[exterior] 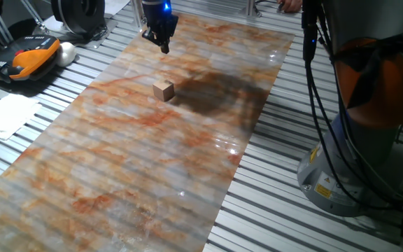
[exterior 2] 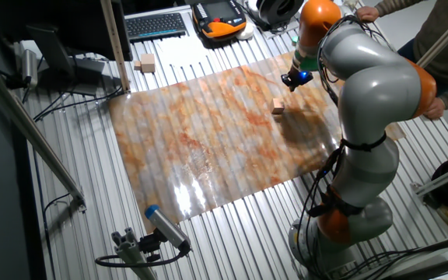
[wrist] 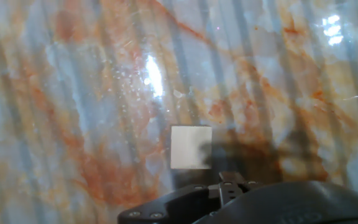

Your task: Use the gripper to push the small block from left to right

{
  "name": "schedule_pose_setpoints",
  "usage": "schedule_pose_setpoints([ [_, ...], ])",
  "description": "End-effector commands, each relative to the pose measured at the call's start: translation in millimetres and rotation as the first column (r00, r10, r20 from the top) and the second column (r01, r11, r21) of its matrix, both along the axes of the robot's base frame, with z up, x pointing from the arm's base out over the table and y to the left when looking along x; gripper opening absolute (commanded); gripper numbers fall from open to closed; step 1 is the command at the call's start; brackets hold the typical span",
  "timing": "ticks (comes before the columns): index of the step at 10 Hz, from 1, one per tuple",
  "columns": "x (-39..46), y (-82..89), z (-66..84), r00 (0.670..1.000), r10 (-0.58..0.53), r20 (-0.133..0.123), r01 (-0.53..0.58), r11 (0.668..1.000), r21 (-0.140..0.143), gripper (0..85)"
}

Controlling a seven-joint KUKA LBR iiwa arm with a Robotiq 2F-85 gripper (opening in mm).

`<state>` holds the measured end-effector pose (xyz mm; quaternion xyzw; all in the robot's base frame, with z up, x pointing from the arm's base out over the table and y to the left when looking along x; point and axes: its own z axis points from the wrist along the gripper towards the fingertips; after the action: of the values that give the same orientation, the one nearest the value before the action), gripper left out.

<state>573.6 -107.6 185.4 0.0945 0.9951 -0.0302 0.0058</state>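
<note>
Small block (exterior: 163,90) resting flat on the marbled orange-and-grey sheet (exterior: 117,161) spread over the slatted desk (exterior: 271,210), in the sheet's far half as seen from one fixed view, nearer the sheet's left edge than its right, with a dark shadow stretching from the block toward that right edge. Hand (exterior: 164,46) hanging above the sheet beyond the block, clear of it and not touching; dark fingers pointing down and drawn to a narrow tip, apparently closed on nothing, though too small to tell for sure. Same layout from the other fixed view: block (exterior 2: 278,106) on the sheet (exterior 2: 208,148), hand (exterior 2: 292,81) just above and beside it, blue light glowing on the wrist. In the hand view, block (wrist: 191,147) seen from overhead as a pale square on the sheet (wrist: 73,93), just ahead of the black hand body along the lower edge; fingertips not clearly separable there. Off the sheet's left edge in one fixed view, an orange-and-black pendant (exterior: 21,57) and white paper (exterior: 5,115) on the desk. A second tan block (exterior 2: 147,63) beyond the sheet's far corner in the other fixed view, beside a keyboard (exterior 2: 156,25).
</note>
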Motion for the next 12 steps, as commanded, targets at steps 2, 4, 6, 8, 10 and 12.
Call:
schedule_pose_setpoints([
  [2,0.0,-0.2,0.0,0.999,0.044,-0.006,-0.044,0.999,0.008,0.0],
  [4,9.7,-20.7,-15.3,0.996,0.086,0.0,-0.085,0.995,0.052,0.0],
  [6,13.3,-36.9,-30.3,0.995,0.099,0.009,-0.1,0.992,0.072,0.0],
  [8,14.9,-40.1,-36.2,0.995,0.099,0.008,-0.1,0.992,0.077,0.0],
  [10,18.2,-37.2,-52.3,0.995,0.098,0.021,-0.099,0.992,0.08,0.0],
  [12,18.1,-33.6,-63.8,0.995,0.092,0.027,-0.094,0.992,0.088,0.0],
])
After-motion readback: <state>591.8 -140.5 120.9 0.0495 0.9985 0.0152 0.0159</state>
